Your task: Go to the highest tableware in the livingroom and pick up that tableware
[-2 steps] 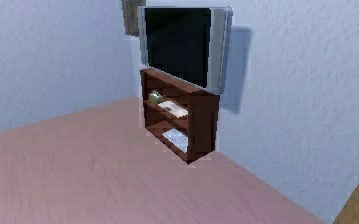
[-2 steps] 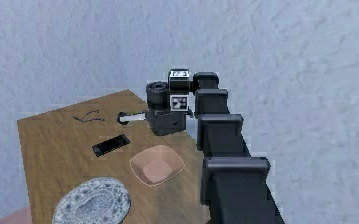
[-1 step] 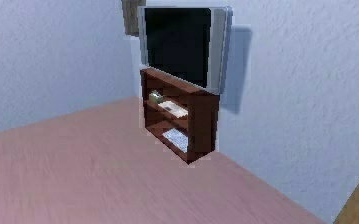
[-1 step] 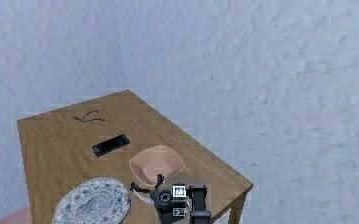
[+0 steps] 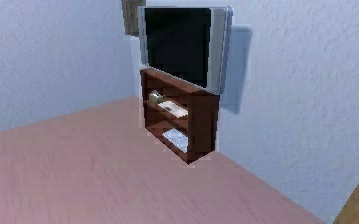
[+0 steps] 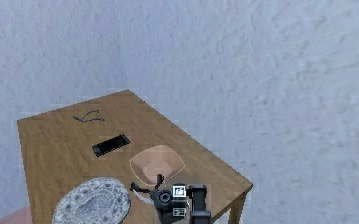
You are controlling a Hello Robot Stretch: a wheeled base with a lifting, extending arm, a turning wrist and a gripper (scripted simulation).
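In the arm side view a wooden table [image 6: 57, 140] carries a shallow pinkish bowl [image 6: 155, 160] near its right end. A round grey patterned plate [image 6: 92, 200] lies at the table's near edge. My gripper [image 6: 147, 188] sits low in this view, just below the bowl and right of the plate, with its dark body and white marker squares behind it. Table and dishes lie at and behind its far end, so I cannot tell whether it holds anything.
A flat dark rectangle [image 6: 111, 146] and a thin dark wiry thing [image 6: 87, 117] also lie on the table, which stands near pale walls. In the forward view a television [image 5: 182, 45] tops a brown open shelf unit [image 5: 177, 115] holding small pale items, with bare floor in front.
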